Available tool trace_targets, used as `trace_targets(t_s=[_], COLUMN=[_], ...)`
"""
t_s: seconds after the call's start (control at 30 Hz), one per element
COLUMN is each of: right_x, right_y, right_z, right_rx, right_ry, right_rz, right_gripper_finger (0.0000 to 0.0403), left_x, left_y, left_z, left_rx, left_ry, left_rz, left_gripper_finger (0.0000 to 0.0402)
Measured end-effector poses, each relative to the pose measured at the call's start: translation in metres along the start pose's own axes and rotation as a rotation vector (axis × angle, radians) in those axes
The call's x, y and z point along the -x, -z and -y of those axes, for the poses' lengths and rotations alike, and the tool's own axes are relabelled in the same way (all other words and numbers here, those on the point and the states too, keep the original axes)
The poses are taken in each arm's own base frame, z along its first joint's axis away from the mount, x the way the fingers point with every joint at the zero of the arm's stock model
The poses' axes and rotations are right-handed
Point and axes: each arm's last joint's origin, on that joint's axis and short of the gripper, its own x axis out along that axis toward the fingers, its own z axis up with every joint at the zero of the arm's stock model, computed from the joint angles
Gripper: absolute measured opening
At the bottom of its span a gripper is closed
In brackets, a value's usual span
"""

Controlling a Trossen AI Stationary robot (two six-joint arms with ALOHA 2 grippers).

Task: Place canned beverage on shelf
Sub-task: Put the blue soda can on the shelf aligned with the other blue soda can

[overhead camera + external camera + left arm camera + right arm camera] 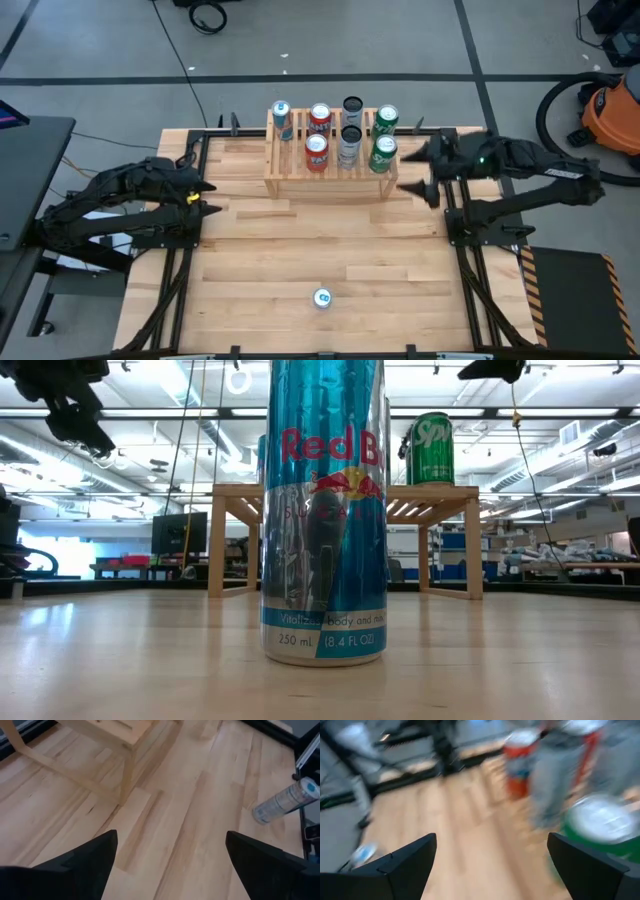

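Observation:
A blue and silver canned beverage [321, 298] stands upright on its base near the table's front edge, close up in the low view [323, 510] and far off in the left wrist view [285, 801]. The light wood shelf [330, 178] stands at the table's far side and holds several cans in two rows. My left gripper [207, 196] is open and empty at the table's left side, left of the shelf. My right gripper [412, 170] is open and empty just right of the shelf, beside a green can [383, 153].
The shelf's cans include a blue one [281, 118], two red ones [317, 150], two grey ones [349, 143] and two green ones [386, 120]. Bare wood table lies between the shelf and the standing can. An orange vacuum [608, 105] sits on the floor at right.

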Motion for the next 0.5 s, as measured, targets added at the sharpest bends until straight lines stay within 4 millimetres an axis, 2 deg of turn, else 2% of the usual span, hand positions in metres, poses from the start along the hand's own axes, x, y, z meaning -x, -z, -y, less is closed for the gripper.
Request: trace_targets(t_s=[0.13,0.3,0.5], right_x=[-0.003,-0.017,-0.033], right_y=[0.014,0.035,0.048], right_z=[-0.018,-0.039,-0.063], right_rx=[-0.016,0.007,0.024], right_ry=[-0.092,-0.107,-0.110], right_rz=[-0.108,-0.165,-0.182], right_gripper_finger=[0.0390,0.0390,0.0390], left_x=[-0.007,-0.021,-0.038], left_y=[0.005,0.012,0.006], left_z=[-0.002,-0.005,0.000], left_rx=[0.001,0.021,0.043], left_ry=[-0.007,-0.010,0.189], left_rz=[-0.028,-0.056,0.041], left_gripper_finger=[0.0373,0.0373,0.0373])
